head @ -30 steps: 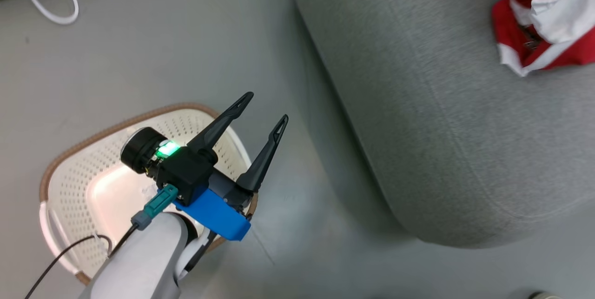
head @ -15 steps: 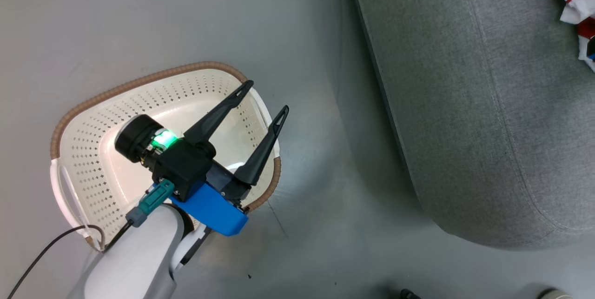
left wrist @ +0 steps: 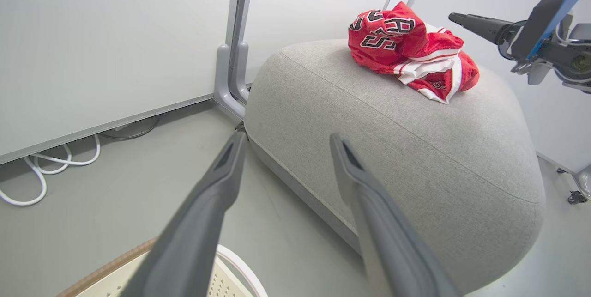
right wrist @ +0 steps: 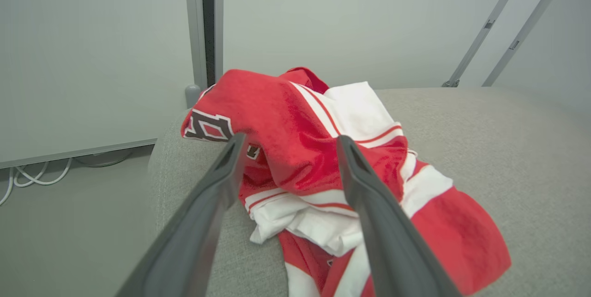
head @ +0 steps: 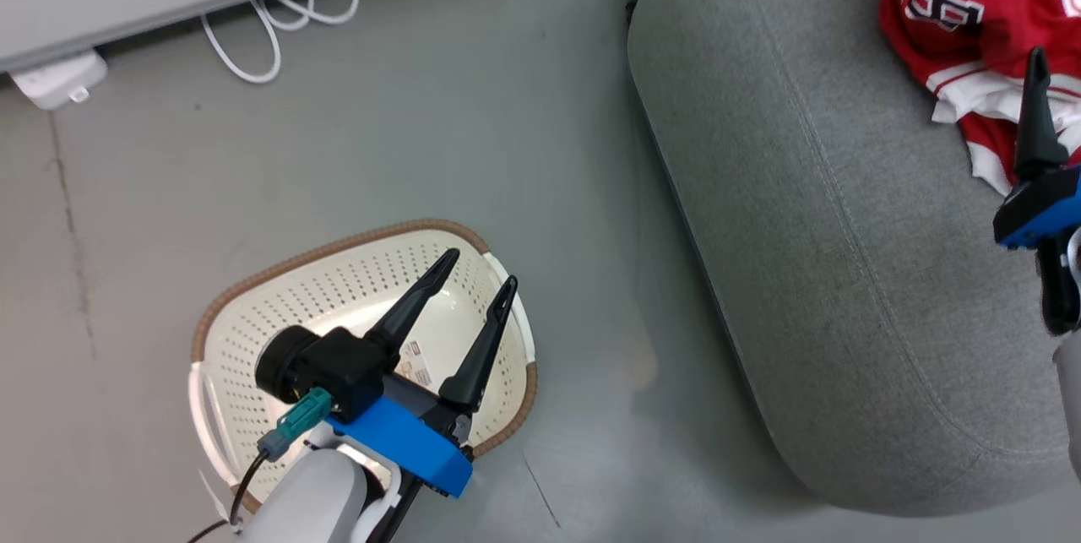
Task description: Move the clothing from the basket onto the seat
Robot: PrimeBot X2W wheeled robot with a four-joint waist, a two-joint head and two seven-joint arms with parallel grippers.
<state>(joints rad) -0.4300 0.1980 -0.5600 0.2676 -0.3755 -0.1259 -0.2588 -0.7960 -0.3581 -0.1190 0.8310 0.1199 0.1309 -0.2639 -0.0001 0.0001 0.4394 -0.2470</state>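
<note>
The grey sofa (head: 844,273) takes up the right side of the head view, standing on the grey floor (head: 422,104). The cream basket (head: 253,340) sits on the floor to its left, near but apart from it (a small paper label (head: 414,361) shows on its bottom). The red and white clothing (head: 954,2) lies bunched on top of the sofa, near its far edge. The left gripper (head: 480,268) hangs over the basket, fingers spread wide, holding nothing. The right gripper (right wrist: 291,139) hovers just above the clothing, fingers wide apart and gripping nothing. White cables (head: 279,19) loop along the wall.
</note>
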